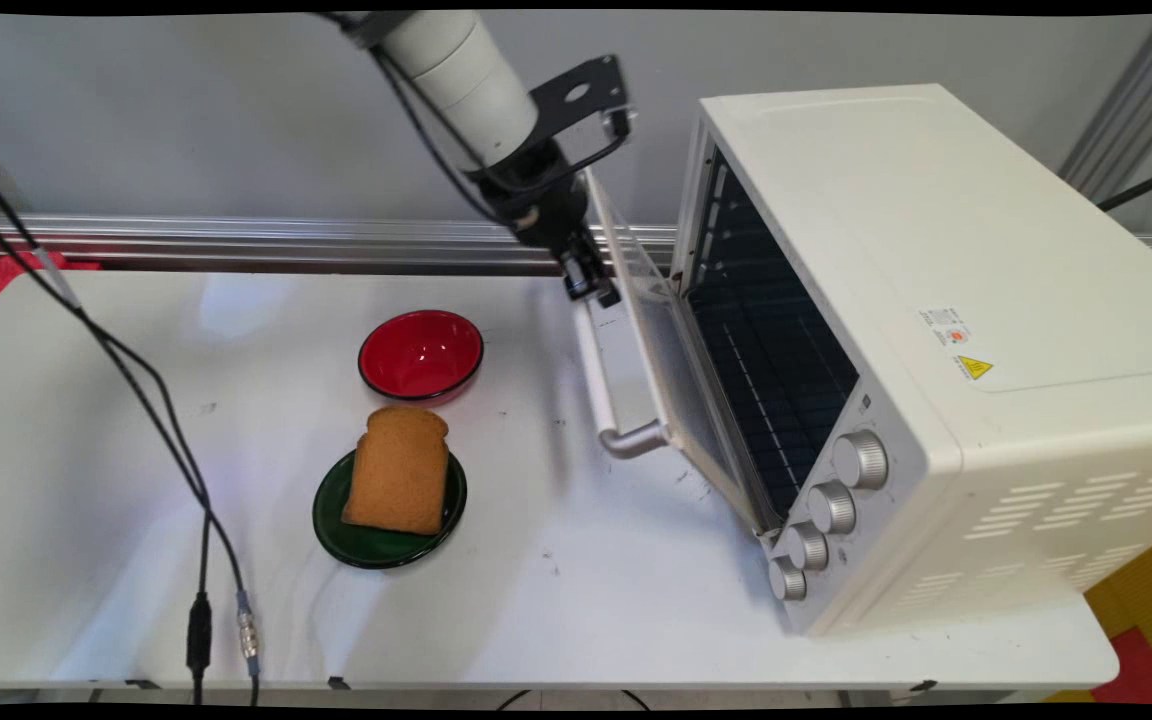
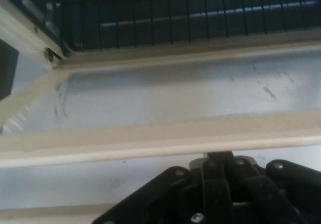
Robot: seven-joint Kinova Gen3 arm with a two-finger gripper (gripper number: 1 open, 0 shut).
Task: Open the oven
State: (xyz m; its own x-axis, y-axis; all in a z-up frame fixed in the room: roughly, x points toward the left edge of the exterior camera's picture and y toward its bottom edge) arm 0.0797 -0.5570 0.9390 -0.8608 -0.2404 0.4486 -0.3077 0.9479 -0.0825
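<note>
One relation we note: end effector point(image 1: 596, 288) sits at far end of toaster oven door handle point(image 1: 604, 385), touching or just beside it; handle's long axis runs toward table's near side. Fingers together, we judge; door point(image 1: 656, 340) hangs partly open.

We cannot see the black two-finger gripper's point(image 2: 220, 156) fingertips, hidden behind the cream oven door's white bar handle point(image 2: 150, 144).

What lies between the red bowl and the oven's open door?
In the main view, only bare white table separates the red bowl from the open oven door. The gripper hangs at the door's handle.
</note>
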